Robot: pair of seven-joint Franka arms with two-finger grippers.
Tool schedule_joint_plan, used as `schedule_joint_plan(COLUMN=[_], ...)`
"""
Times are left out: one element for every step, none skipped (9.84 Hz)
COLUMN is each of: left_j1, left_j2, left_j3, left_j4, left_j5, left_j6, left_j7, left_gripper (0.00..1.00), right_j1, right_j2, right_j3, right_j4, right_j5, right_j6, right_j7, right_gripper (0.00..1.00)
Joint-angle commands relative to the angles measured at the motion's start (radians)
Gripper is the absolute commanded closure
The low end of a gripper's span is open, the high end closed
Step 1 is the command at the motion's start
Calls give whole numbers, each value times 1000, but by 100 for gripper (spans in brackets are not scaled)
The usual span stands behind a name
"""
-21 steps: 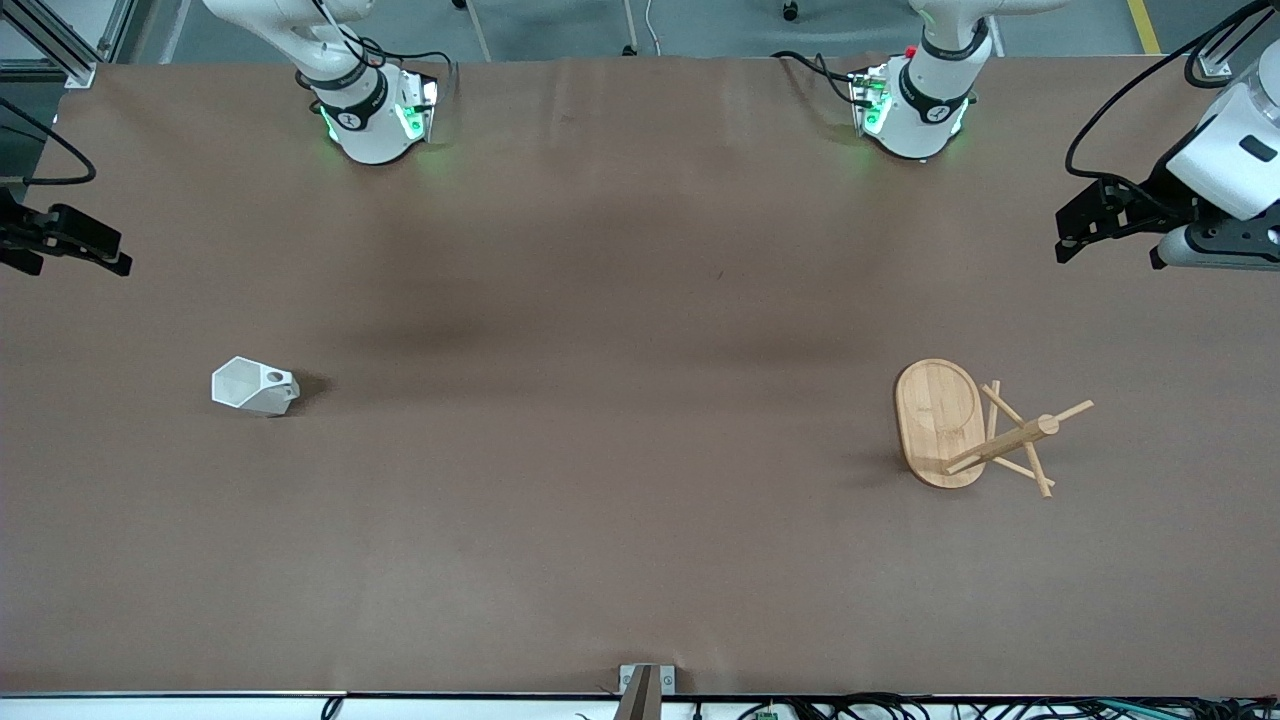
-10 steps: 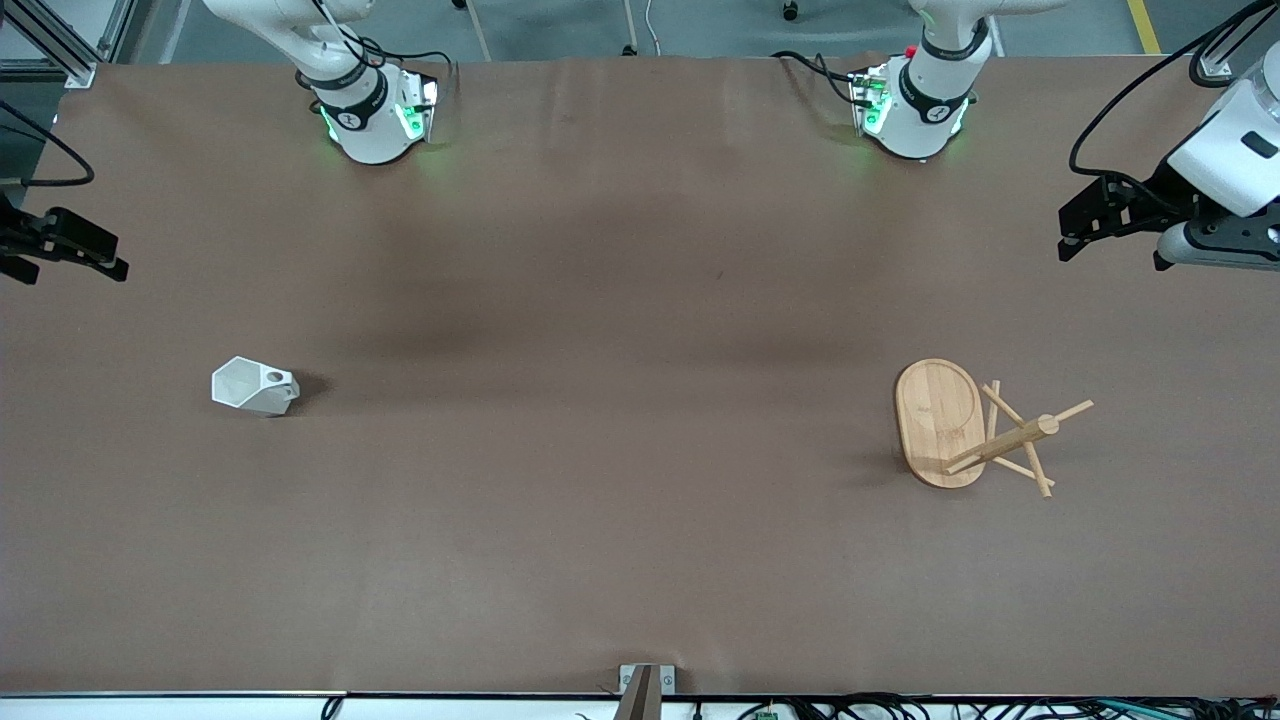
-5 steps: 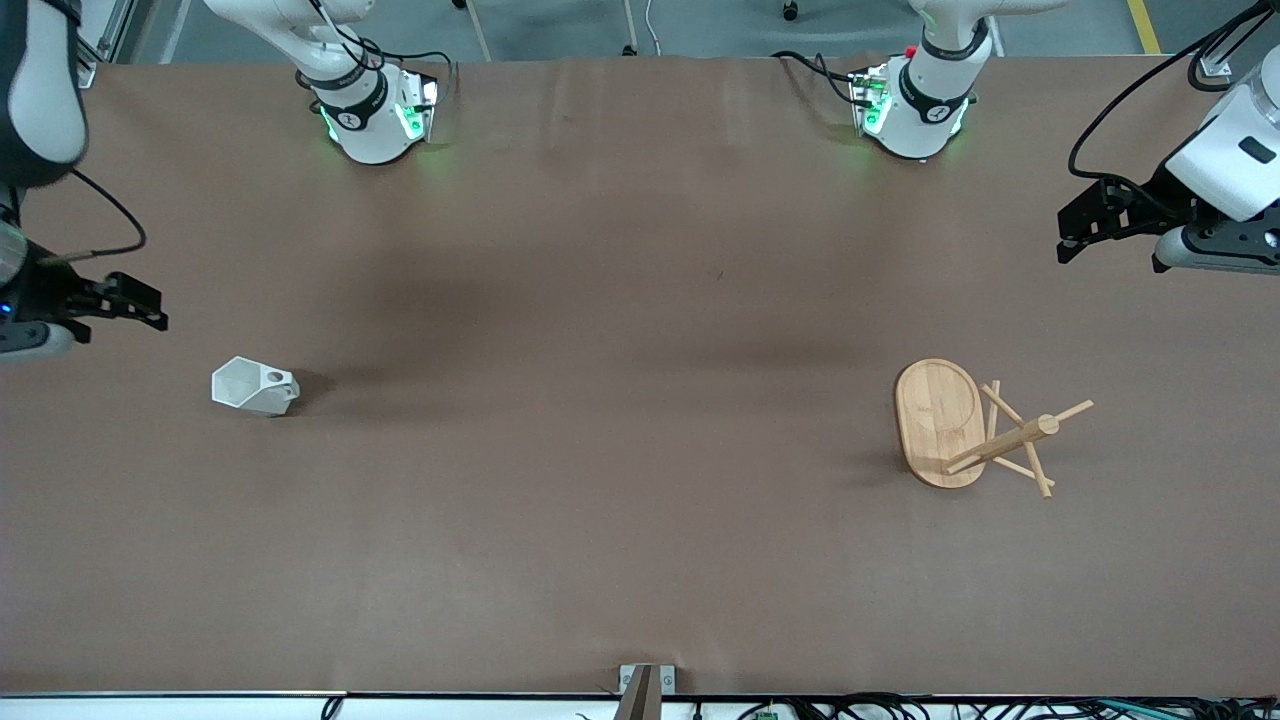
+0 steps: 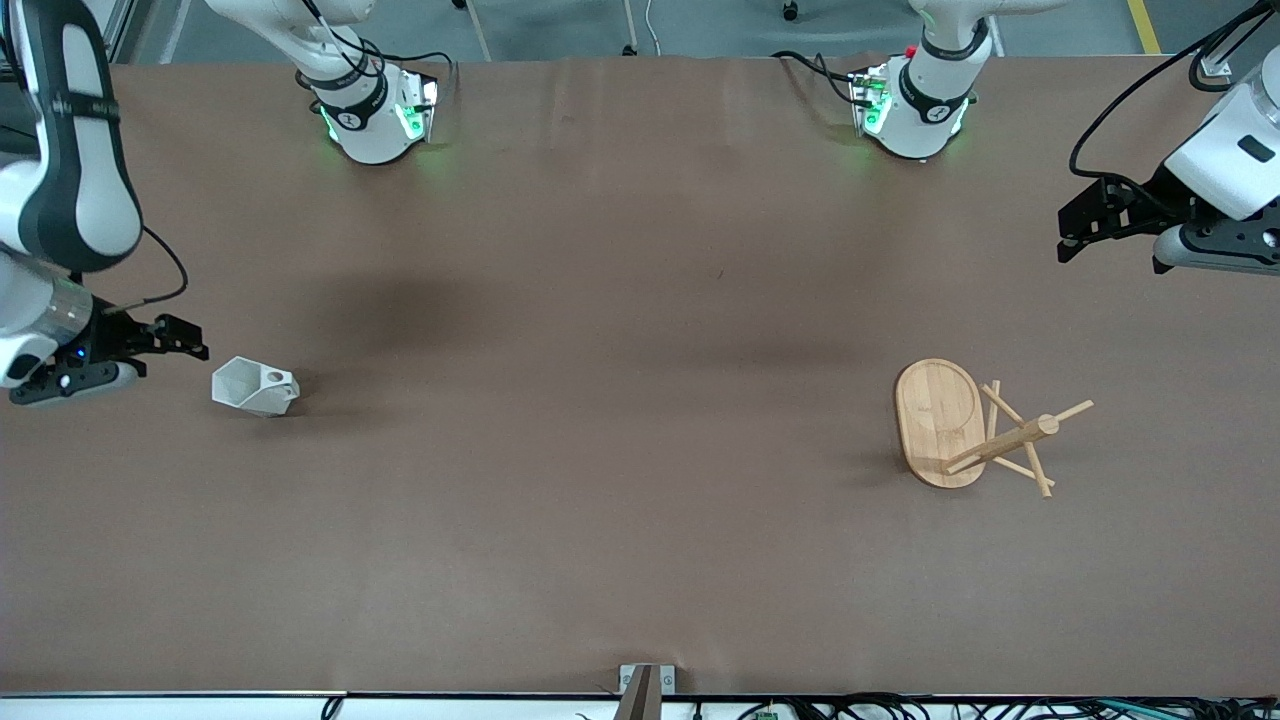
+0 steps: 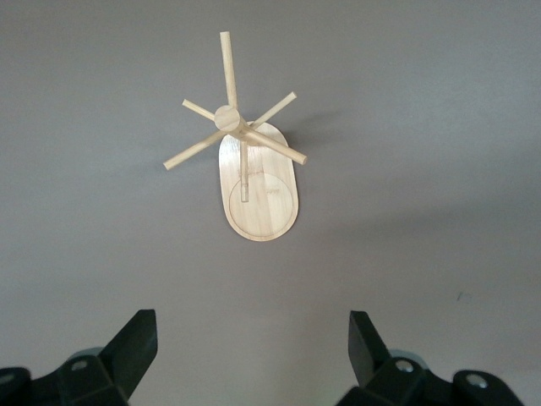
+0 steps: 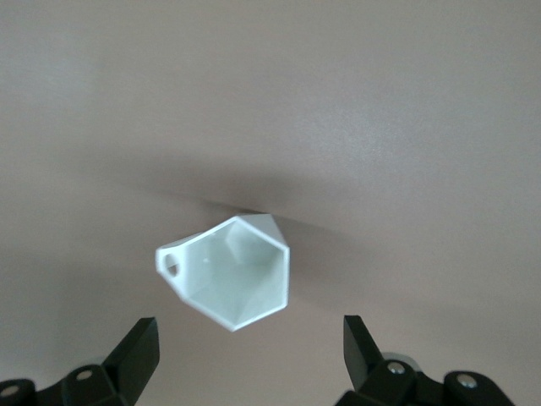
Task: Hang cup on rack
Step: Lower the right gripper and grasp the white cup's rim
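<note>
The white faceted cup (image 4: 255,388) stands upright on the brown table near the right arm's end, mouth up, handle hole showing. My right gripper (image 4: 190,345) is open and empty, well above the cup, not touching it. In the right wrist view the cup's mouth (image 6: 230,271) faces me, ahead of the open right gripper (image 6: 249,338). The bamboo rack (image 4: 938,420) stands upright near the left arm's end. My left gripper (image 4: 1075,235) is open and empty and waits, apart from the rack. The left wrist view shows the rack (image 5: 262,203) ahead of the open left gripper (image 5: 251,326).
The two arm bases (image 4: 375,120) (image 4: 915,110) stand along the table edge farthest from the front camera. A small metal bracket (image 4: 645,685) sits at the nearest table edge. Bare brown table cover (image 4: 620,400) lies between the cup and the rack.
My right arm has swung in from the table's end and come down toward the cup. The left gripper, cup and rack have hardly moved.
</note>
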Motion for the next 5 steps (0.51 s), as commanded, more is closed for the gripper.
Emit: schedule_joint_plan(left_j1=[5, 5, 5, 5, 5], left_j2=[15, 15, 15, 15, 15], left_j3=[-1, -1, -1, -1, 1], left_j4=[-14, -14, -14, -14, -13], left_j5=[-15, -13, -13, -13, -13], left_j6=[5, 5, 5, 5, 5], left_j7=[19, 19, 19, 19, 16], left_gripper=[0, 0, 0, 0, 0], right_j1=[-13, -18, -26, -26, -26], right_j2=[63, 89, 100, 117, 143], right_j3=[0, 0, 0, 0, 0], right_j4=[7, 7, -5, -16, -16], right_j5=[33, 35, 56, 97, 105], right_j6=[38, 44, 49, 56, 85], right_j7=[-58, -63, -79, -98, -118], right_gripper=[4, 4, 4, 5, 7])
